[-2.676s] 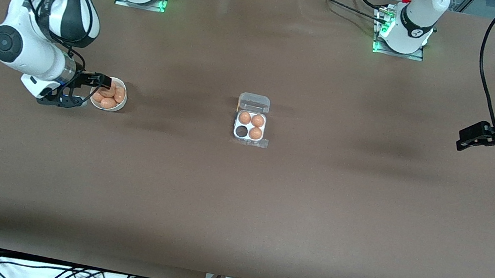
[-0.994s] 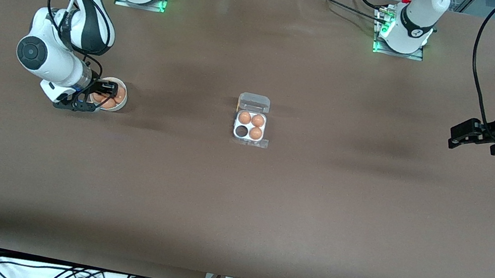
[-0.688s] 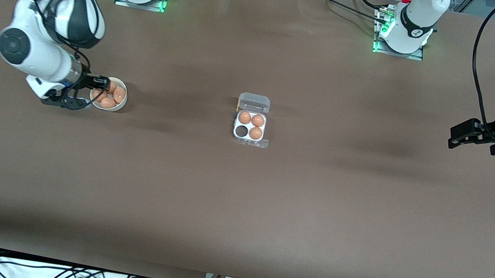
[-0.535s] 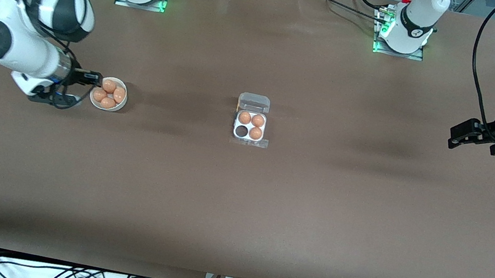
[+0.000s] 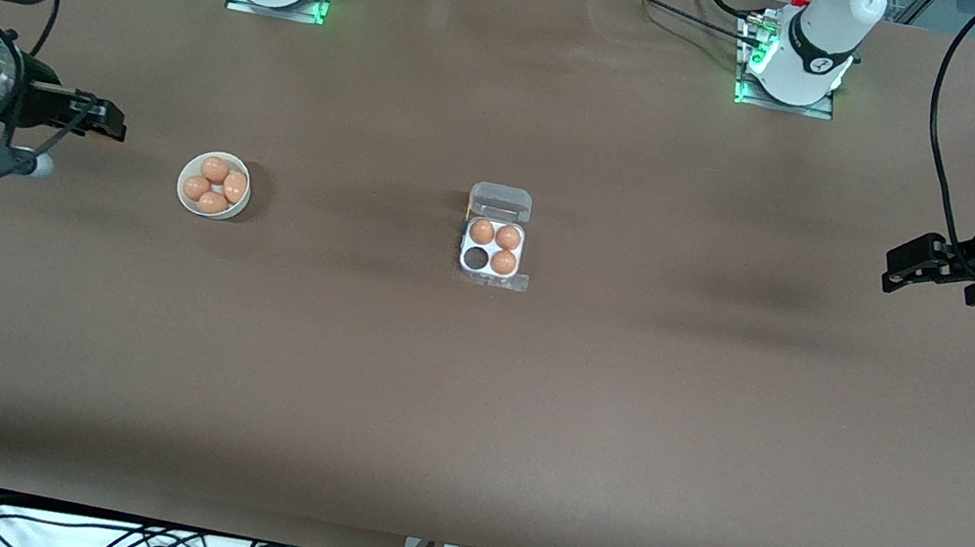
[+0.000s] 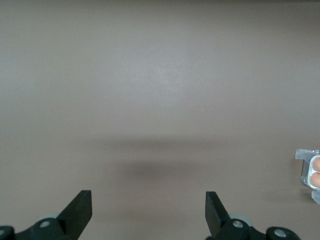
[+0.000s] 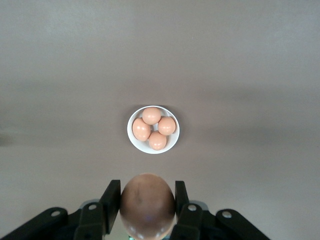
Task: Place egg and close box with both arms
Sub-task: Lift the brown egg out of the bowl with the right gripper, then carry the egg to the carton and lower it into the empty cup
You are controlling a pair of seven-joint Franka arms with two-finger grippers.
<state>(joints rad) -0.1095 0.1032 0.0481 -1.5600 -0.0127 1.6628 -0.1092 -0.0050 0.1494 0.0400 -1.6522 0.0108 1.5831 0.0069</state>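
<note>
The clear box (image 5: 491,249) lies open at the table's middle, with its lid (image 5: 499,201) folded back. It holds three eggs and one empty cell (image 5: 476,258). An edge of the box shows in the left wrist view (image 6: 311,170). My right gripper (image 5: 109,121) is shut on an egg (image 7: 146,205) and holds it up over the table, beside the white bowl (image 5: 186,169), toward the right arm's end. The right gripper (image 7: 146,190) shows the egg clamped between both fingers. My left gripper (image 5: 896,271) is open and empty over the left arm's end, also in its wrist view (image 6: 148,205).
The white bowl (image 7: 172,145) holds several more tan eggs. Both arm bases stand along the table's edge farthest from the front camera. Cables hang along the table edge nearest to that camera.
My right gripper has risen out of the bowl with an egg and drawn back toward the right arm's end of the table. The left arm has barely moved.
</note>
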